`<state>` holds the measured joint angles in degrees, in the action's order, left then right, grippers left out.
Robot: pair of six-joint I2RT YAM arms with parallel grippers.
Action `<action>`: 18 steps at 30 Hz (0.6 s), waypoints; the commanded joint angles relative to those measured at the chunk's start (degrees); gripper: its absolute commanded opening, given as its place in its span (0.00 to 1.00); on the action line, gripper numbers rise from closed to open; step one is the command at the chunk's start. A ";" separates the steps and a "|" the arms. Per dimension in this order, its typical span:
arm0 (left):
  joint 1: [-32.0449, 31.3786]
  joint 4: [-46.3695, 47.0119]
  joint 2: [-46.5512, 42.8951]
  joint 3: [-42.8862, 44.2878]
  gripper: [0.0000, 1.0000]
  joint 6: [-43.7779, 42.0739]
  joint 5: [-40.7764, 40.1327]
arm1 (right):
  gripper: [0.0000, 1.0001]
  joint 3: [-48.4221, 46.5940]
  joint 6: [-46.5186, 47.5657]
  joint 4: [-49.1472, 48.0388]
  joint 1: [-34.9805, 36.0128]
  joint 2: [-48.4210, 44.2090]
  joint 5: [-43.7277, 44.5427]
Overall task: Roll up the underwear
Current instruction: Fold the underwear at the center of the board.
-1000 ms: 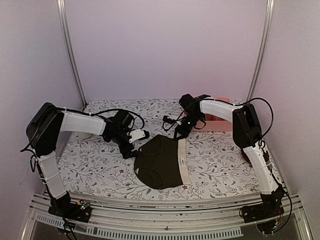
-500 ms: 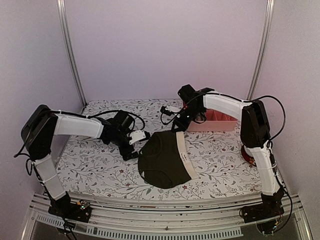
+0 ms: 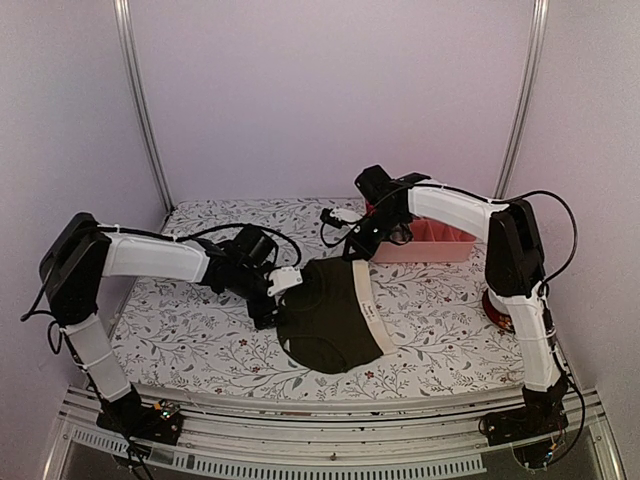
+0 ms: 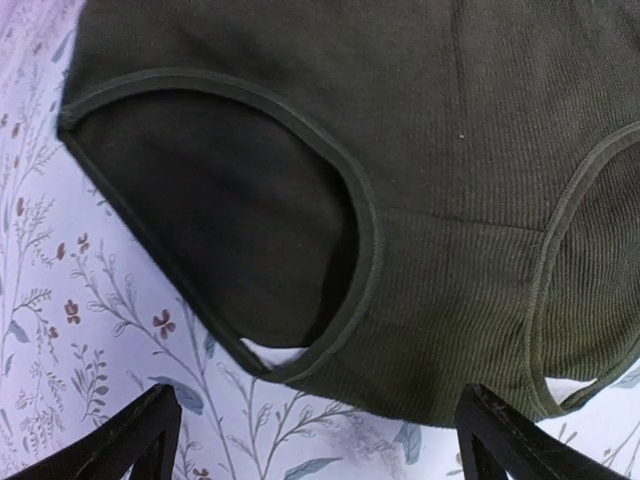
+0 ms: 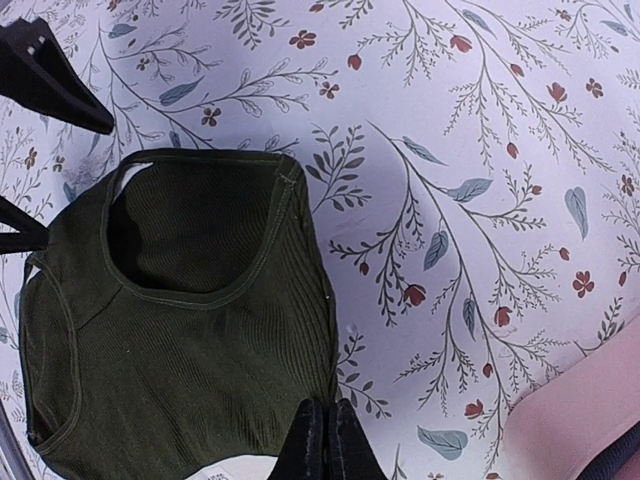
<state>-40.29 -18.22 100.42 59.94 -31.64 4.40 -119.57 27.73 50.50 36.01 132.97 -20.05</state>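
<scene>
Near worktop (image 3: 200, 340) centre, likely limp, light dark olive ribbed cloth underwear (image 3: 330, 320), best pinched at 9 o'clock hem by released left end effector (image 4: 318, 400); right end effector (image 5: 322, 430) clenched.

Soft, even light from above fills the top view, tinting the walls (image 3: 330, 100) faintly lilac and leaving only pale, blurred shadows on the bench (image 3: 180, 330). Both wrist views are bright and sharp, the ribs of the underwear (image 4: 450, 150) crisp; in the right one a soft grey shadow edges the cloth.
</scene>
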 commanded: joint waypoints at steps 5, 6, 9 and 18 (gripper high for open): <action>-1.86 3.66 5.48 -1.06 0.98 -0.04 -12.57 | 0.02 6.18 0.58 -3.34 1.81 -8.47 -1.02; -1.75 4.51 5.70 -1.20 0.99 -0.15 -14.28 | 0.02 7.66 0.77 -4.10 1.91 -9.44 -1.35; -1.10 5.58 6.53 -0.72 0.99 -1.10 -17.84 | 0.02 12.11 1.47 -6.43 2.40 -12.73 -2.75; 0.45 5.75 8.19 0.59 0.99 -4.52 -19.25 | 0.02 22.62 2.73 -11.91 5.70 -20.10 -4.40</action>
<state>-41.23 -11.14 106.21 60.69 -33.41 -11.88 -99.59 29.61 42.19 39.77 116.64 -22.74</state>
